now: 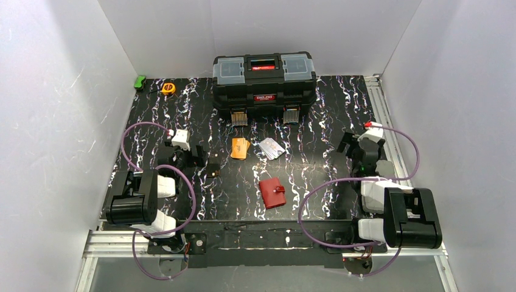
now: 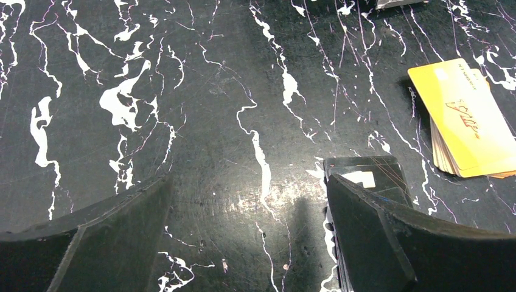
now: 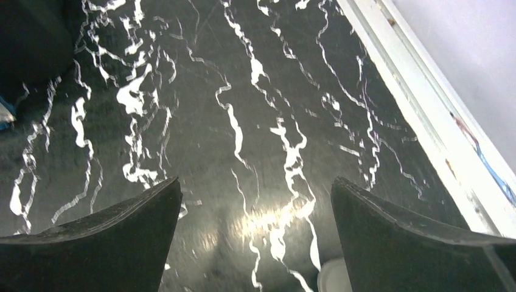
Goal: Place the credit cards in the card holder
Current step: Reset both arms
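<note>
I read both sets wide apart and gripping nothing: the left jaws low over the counter (image 1: 316,158) at 9 o'clock, the right jaws at 3 o'clock. The red card holder (image 1: 272,193) lies closed just toward 6 of centre. From it, the orange credit cards (image 1: 240,148) sit at 11 o'clock and the whitish-grey credit cards (image 1: 271,148) at 12, in front of the black toolbox (image 1: 264,76).

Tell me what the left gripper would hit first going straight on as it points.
Probably bare table: the open left gripper tilts down at it. The dark card and orange cards lie off to its right.
</note>
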You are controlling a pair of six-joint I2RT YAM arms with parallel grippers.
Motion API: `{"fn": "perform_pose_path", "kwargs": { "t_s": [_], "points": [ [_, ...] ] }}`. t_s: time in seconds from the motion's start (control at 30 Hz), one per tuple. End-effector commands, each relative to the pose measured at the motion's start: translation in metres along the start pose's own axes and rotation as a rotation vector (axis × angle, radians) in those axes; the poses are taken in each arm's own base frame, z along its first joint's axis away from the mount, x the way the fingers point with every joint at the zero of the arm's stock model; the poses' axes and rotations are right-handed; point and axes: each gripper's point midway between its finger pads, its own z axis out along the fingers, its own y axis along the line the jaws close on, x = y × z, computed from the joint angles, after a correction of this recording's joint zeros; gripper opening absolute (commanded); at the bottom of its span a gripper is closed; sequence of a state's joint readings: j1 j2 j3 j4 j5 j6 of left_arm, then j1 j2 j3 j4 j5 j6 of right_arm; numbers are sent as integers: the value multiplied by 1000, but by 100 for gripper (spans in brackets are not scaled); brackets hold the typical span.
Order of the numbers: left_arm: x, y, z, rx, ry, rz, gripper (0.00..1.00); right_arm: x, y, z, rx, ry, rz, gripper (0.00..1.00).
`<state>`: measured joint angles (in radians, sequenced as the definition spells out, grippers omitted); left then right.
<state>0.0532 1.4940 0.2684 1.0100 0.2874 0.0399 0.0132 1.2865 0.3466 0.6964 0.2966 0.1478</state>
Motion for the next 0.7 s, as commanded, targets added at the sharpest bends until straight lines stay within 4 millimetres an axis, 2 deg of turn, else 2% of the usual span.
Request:
{"fn": "perform_pose_path", "kwargs": {
  "t_s": [0.0, 0.03, 0.07, 0.1, 0.13, 0.17, 0.27, 0.3, 0.67],
  "points": [
    [-16, 6, 2, -28, -50, 11, 98, -14, 5, -20, -40, -196, -22, 98],
    [-16, 6, 2, -26, -52, 10, 98, -24, 12, -33, -74, -306, -40, 98],
    [-16, 6, 2, -27, -52, 9, 98, -10, 11, -49, -90, -339, -58, 98],
    [-16, 6, 2, -27, -48, 9, 98, -13, 12, -55, -95, -382, -52, 98],
    [-16, 6, 2, -27, -48, 8, 98, -6, 16, -52, -100, -345, -102, 98],
    [-16, 6, 2, -26, -50, 8, 98, -12, 22, -42, -107, -323, -109, 98],
    [-17, 6, 2, -27, -51, 8, 98, -12, 10, -7, -35, -169, -45, 98],
    [-16, 7, 2, -28, -51, 8, 98, -13, 8, -3, -59, -145, -24, 98],
    [-16, 6, 3, -26, -46, 6, 98, -14, 8, -3, -70, -151, -7, 98]
  ]
}}
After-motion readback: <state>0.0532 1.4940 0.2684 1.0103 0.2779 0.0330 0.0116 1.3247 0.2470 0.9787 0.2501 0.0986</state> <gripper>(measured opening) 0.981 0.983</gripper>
